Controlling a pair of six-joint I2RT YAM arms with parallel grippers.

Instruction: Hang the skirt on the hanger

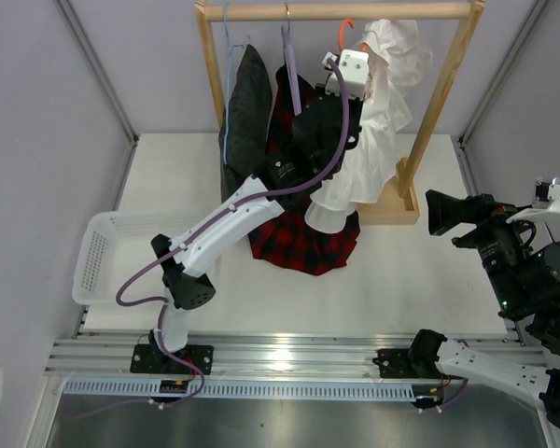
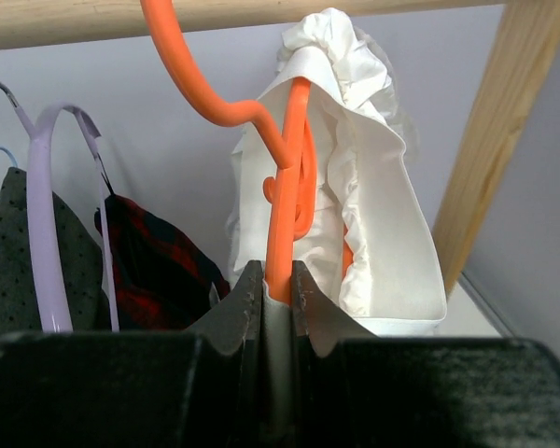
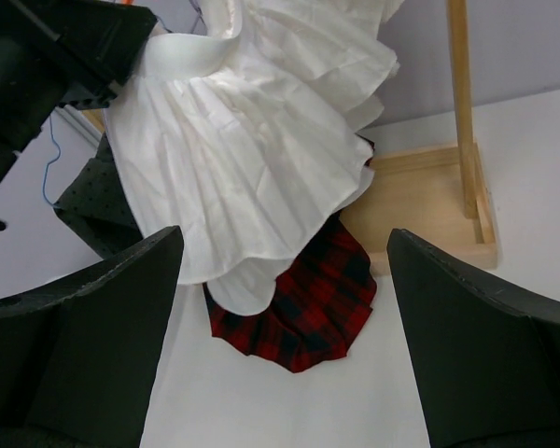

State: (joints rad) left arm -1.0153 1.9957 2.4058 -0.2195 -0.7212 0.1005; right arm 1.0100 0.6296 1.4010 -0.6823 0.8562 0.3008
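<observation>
The white skirt (image 1: 378, 112) hangs on the orange hanger (image 1: 347, 30), whose hook is not yet over the wooden rail (image 1: 336, 11). In the left wrist view the hanger (image 2: 285, 187) runs down between my left gripper's jaws, with the skirt (image 2: 373, 215) draped over it behind. My left gripper (image 1: 341, 70) is shut on the hanger just below the rail. My right gripper (image 1: 439, 213) is open and empty at the table's right side, near the rack. In the right wrist view the skirt (image 3: 252, 140) hangs ahead of its open fingers (image 3: 93, 327).
A purple hanger (image 1: 287, 56) carries the red-black plaid shirt (image 1: 303, 238); a light blue hanger (image 1: 226, 47) carries the dark grey garment (image 1: 247, 107). The rack's wooden base (image 1: 397, 210) stands on the table. A white basket (image 1: 103, 257) sits at the left.
</observation>
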